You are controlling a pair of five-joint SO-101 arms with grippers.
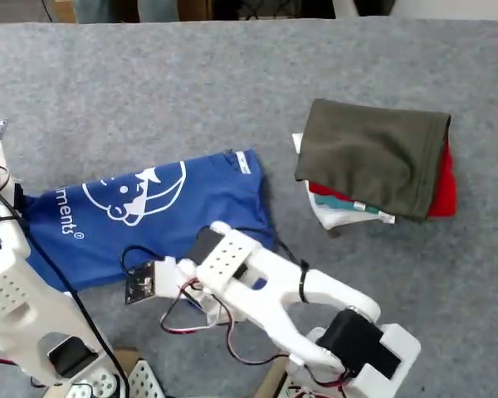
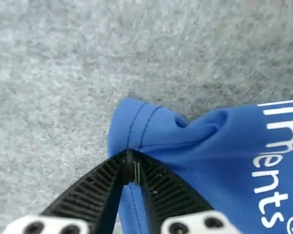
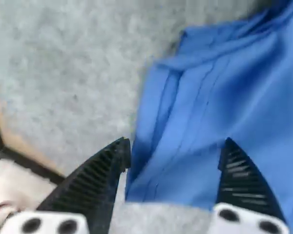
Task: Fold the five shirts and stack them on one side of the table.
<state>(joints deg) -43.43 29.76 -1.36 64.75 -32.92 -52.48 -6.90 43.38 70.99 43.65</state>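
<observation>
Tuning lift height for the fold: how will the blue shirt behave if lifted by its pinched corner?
Likely floppy: the blue shirt puckers into a soft fold beside where the left gripper is shut on its hem, so the rest should drape. Probably light: thin cloth lying flat. It may drag rather than slide on the fuzzy grey table.

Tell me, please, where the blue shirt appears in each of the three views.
High view: the blue shirt lies left of the stack of folded shirts.
Left wrist view: its corner is pinched in the shut left gripper.
Right wrist view: its hem lies under the open right gripper.
Shared landmark: the grey table cover bordering the shirt.
</observation>
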